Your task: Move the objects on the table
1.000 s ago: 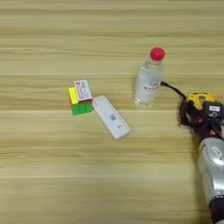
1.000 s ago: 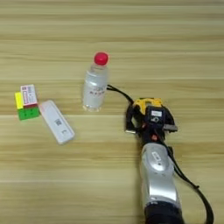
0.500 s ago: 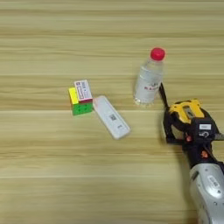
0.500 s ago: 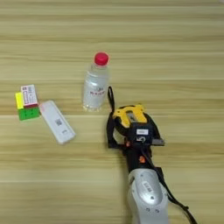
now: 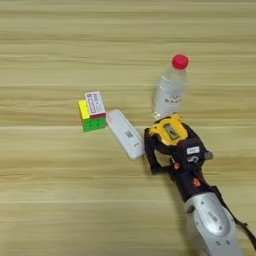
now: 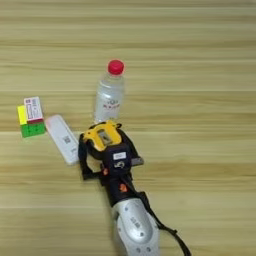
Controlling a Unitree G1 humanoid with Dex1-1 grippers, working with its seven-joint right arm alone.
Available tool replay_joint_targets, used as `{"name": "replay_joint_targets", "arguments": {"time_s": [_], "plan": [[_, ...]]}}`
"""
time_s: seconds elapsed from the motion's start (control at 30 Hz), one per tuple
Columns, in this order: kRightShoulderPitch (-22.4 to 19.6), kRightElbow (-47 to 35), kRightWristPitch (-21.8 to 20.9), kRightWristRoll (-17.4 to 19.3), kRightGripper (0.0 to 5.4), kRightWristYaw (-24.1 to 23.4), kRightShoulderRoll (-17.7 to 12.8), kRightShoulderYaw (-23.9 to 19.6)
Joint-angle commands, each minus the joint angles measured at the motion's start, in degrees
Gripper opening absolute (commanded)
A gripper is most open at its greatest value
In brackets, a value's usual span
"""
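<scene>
My right end effector sits near centre of the surface, black fingers clamped on the yellow-black tape measure; one finger wraps its left side. Silver forearm enters from the near right corner. The tape measure lies just near of the clear red-capped bottle, which stands upright; I cannot tell whether they touch. The flat white device lies just left of the tape measure, angled, close beside the finger. Puzzle cube with the small white-red box on top sits further left, just beside the device's far end.
</scene>
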Motion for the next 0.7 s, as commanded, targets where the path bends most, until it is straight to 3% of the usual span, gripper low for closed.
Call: {"name": "replay_joint_targets", "arguments": {"time_s": [0.03, 0.37, 0.7], "plan": [[-3.1, -3.4, -0.6, -0.6, 4.72, 1.0, 1.5, 4.6], [-5.3, -1.4, 0.6, -1.1, 4.72, 2.8, 3.4, 13.3], [-6.7, 5.5, 0.3, 0.4, 4.72, 3.6, 4.4, 15.1]]}}
